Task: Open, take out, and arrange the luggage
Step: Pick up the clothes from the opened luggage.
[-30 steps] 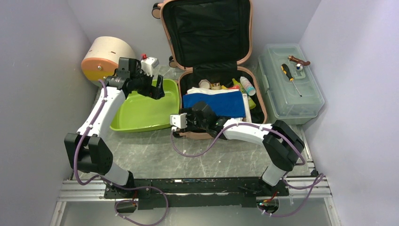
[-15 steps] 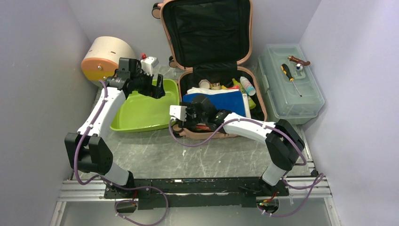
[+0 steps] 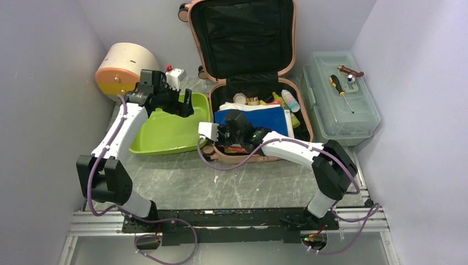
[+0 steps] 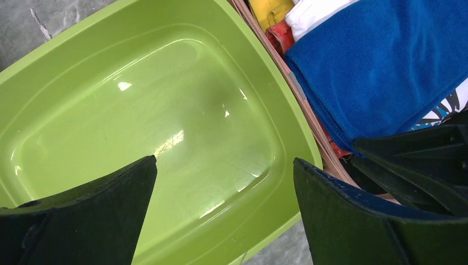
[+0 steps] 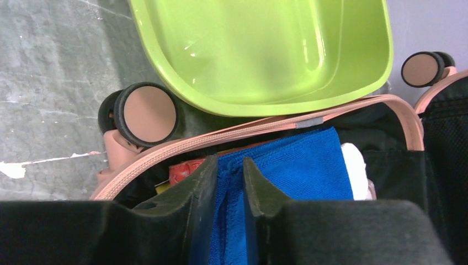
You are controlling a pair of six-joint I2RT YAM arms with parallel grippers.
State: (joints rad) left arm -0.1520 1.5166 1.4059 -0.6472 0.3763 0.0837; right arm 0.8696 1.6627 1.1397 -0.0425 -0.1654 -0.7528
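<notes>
The salmon-pink luggage [image 3: 243, 38] lies open at the back, its black-lined lid upright. A folded blue towel [image 3: 265, 120] tops the contents, with a white bottle [image 3: 290, 100] and small items behind it. My right gripper [image 5: 229, 161] reaches over the luggage's near left corner and is shut on a fold of the blue towel [image 5: 309, 160]. My left gripper [image 4: 224, 160] hangs open over the green tub [image 4: 66, 49], with nothing between its fingers. The towel's edge [image 4: 381, 61] shows at the right of the left wrist view.
The green tub [image 3: 165, 132] sits against the luggage's left side. A cream half-round box [image 3: 124, 66] stands at the back left. A translucent toolbox [image 3: 339, 110] with a screwdriver [image 3: 341, 91] on its lid is at the right. A luggage wheel [image 5: 144, 114] juts out.
My right gripper stayed over the luggage's near left corner and closed its fingers on the blue towel. The left arm has barely moved.
</notes>
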